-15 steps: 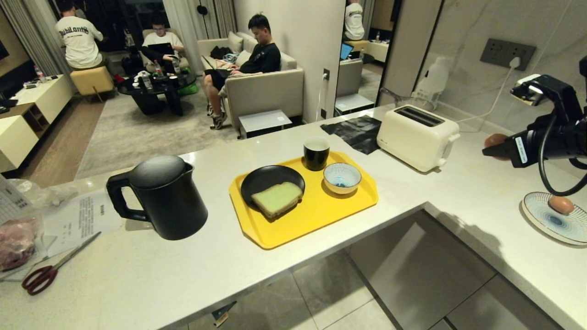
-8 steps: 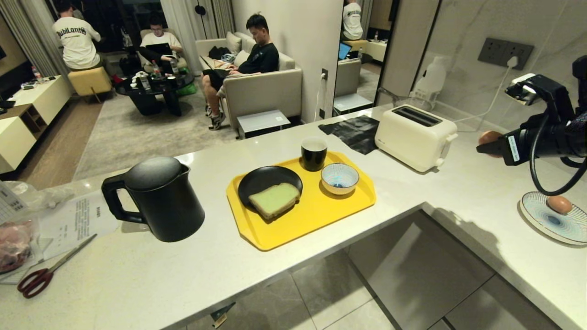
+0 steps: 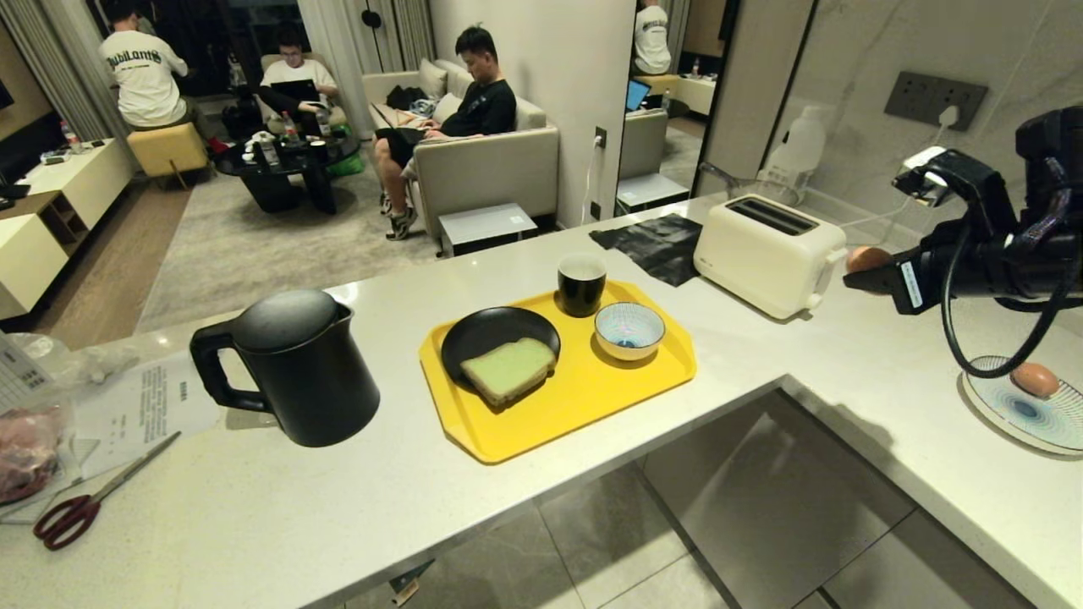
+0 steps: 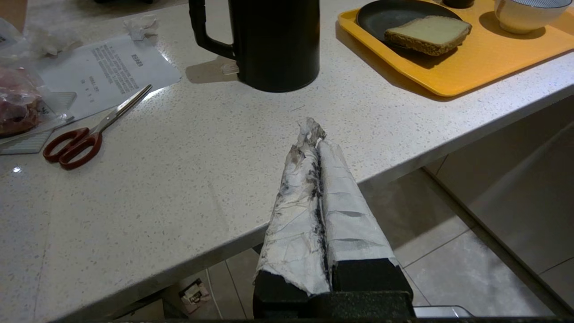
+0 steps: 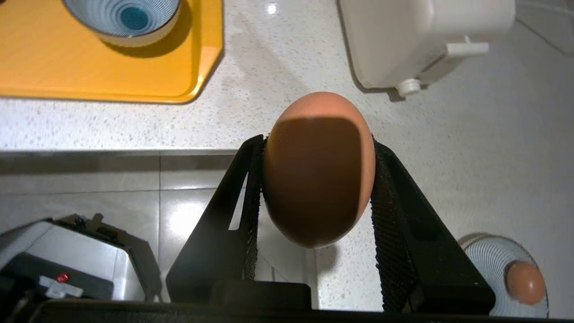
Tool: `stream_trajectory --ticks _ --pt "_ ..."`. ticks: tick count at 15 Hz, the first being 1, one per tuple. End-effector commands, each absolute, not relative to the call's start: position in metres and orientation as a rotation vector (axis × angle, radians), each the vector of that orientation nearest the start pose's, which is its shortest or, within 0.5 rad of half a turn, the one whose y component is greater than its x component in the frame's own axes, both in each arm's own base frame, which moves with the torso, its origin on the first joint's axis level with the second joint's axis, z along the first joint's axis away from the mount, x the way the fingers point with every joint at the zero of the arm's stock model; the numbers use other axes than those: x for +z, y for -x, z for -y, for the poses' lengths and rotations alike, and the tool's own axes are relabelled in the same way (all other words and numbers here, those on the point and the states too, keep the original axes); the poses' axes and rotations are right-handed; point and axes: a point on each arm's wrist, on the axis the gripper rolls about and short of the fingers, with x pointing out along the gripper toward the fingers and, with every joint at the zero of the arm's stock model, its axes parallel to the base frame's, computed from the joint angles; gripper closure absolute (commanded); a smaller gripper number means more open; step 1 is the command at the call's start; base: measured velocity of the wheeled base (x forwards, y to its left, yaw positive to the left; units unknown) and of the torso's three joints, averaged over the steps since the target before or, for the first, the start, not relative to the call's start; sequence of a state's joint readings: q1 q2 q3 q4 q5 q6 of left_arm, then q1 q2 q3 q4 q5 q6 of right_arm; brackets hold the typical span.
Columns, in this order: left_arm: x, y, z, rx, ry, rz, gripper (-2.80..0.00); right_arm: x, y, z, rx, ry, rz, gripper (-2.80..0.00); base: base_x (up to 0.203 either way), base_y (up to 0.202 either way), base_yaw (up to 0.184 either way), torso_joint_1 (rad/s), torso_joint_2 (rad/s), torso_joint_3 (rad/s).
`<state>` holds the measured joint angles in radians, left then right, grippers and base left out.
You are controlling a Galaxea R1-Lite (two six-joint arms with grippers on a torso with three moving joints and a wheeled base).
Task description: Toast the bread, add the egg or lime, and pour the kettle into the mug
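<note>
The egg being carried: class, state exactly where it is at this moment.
In the head view the egg sits at the right, clamped in the right gripper above the counter, just right of the toaster. A second egg lies on a striped plate.

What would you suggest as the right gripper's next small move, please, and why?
Probably carry on leftward toward the striped bowl on the yellow tray. The right gripper is shut on an egg and hangs above the counter beside the toaster, short of the tray; the bowl looks empty.
</note>
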<state>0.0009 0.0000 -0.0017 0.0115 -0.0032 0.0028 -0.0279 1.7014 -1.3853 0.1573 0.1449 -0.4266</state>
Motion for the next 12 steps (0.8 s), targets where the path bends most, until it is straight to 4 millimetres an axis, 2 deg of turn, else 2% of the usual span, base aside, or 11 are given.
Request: stream_trajectory --ticks 1,4,6,9,12 --pt "0.075 0.023 0.000 -0.002 -0.003 -0.008 0.00 0.263 -0.321 -0.004 0.324 0.477 -0.417 0.00 0.000 0.000 0.000 0.000 0.00 0.000" --pt "0.075 0.023 0.000 -0.002 -0.003 -0.008 0.00 0.254 -0.328 -0.041 0.454 0.520 -0.409 0.00 0.000 0.000 0.000 0.000 0.00 0.000" --pt "0.075 0.023 0.000 -0.002 -0.003 -0.008 0.00 0.247 -0.336 -0.066 0.466 0.541 -0.424 0.00 0.000 0.000 0.000 0.000 0.00 0.000" --pt "0.075 0.023 0.000 -0.002 -0.003 -0.008 0.00 0.242 -0.358 -0.102 0.365 0.457 -0.416 0.00 0.000 0.000 0.000 0.000 0.00 0.000" --pt "0.075 0.023 0.000 -0.002 -0.003 -0.008 0.00 0.236 -0.378 -0.132 0.210 0.464 -0.410 0.00 0.000 0.000 0.000 0.000 0.00 0.000"
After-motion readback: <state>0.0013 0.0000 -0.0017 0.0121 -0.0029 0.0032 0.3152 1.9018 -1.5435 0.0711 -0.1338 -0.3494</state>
